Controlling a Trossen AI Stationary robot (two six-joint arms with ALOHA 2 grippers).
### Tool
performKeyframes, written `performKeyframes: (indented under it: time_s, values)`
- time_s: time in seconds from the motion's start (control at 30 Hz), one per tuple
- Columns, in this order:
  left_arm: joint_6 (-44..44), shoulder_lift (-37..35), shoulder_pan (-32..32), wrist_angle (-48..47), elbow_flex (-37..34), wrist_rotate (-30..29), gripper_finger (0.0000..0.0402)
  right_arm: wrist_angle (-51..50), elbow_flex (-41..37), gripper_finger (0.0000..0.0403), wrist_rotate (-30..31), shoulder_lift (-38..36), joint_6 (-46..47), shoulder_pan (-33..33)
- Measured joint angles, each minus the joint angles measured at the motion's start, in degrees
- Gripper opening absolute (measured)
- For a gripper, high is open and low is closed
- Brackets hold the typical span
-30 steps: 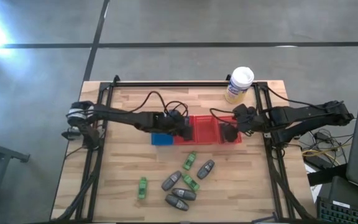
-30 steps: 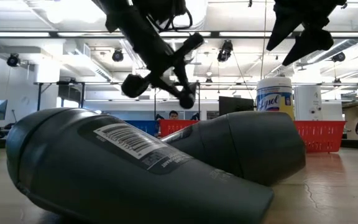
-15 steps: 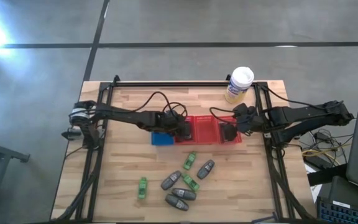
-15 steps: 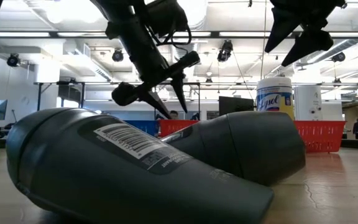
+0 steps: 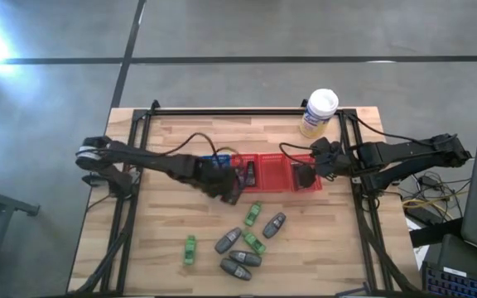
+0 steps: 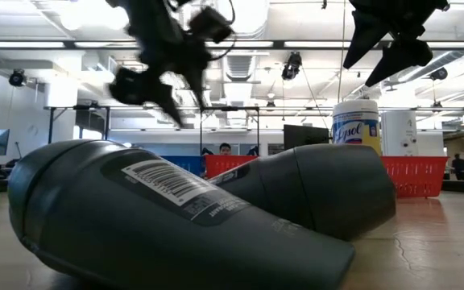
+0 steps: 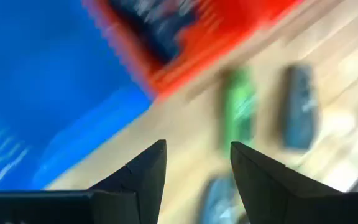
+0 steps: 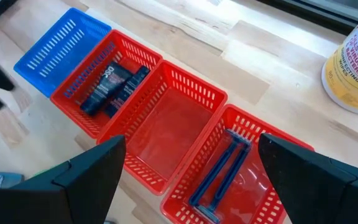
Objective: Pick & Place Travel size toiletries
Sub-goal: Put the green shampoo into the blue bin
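Observation:
Several travel size toiletries lie loose on the near part of the table: green packets [image 5: 252,213] [image 5: 190,249] and grey oval containers [image 5: 274,223] [image 5: 228,241]. Two of the grey containers [image 6: 176,209] fill the low view. Dark tubes [image 8: 114,87] lie in the left red tray [image 8: 86,115]. Blue razors [image 8: 219,177] lie in the right red tray. My left gripper [image 5: 228,190] hangs open over the wood just near of the trays, with nothing between its fingers [image 7: 197,155]. My right gripper [image 5: 309,175] waits wide open above the red trays [image 8: 191,143].
A blue tray [image 8: 61,50] stands left of the three red trays, and the middle red tray [image 8: 166,124] holds nothing. A yellowish canister [image 5: 319,112] with a white lid stands at the far right. Black frame rails [image 5: 131,207] run along both table sides.
My left gripper has opened above the left red tray. It then drew back toward the table's near edge and a little left, keeping its height and tipping further downward. A dark tube now shows in that tray where the gripper stood.

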Motion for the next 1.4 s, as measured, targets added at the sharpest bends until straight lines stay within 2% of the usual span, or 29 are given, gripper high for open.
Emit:
performKeyframes:
  time_s: [0.17,0.3,0.5,0.63,0.77,0.93,1.4]
  values:
    - [-9.2,-1.4,-7.5,-12.8,0.0,-0.1,0.0183,0.1,0.0,0.0364,0.0,0.0,-0.1,0.0]
    - [-18.7,-1.4,-14.1,-17.6,-0.3,-0.1,0.0185,0.3,-0.1,0.0364,0.0,0.0,-0.7,0.0]
    - [-31.8,-0.9,-22.1,-17.9,-0.3,0.2,0.0204,0.5,-0.4,0.0364,0.0,0.0,-1.3,0.0]
    - [-36.8,-0.4,-25.0,-18.1,-0.4,-0.1,0.0231,0.7,-0.8,0.0363,0.0,0.0,-1.5,0.0]
    - [-39.2,1.3,-26.1,-18.0,-0.4,-0.1,0.0263,0.9,-0.9,0.0363,0.0,0.0,-1.6,0.0]
    - [-40.2,3.9,-26.8,-17.7,-0.4,4.1,0.0288,0.9,-0.9,0.0364,0.0,0.0,-1.5,0.0]
    - [-40.8,9.9,-29.5,-13.4,-0.4,6.0,0.0289,0.9,-0.9,0.0364,-0.1,0.0,-0.9,0.0]
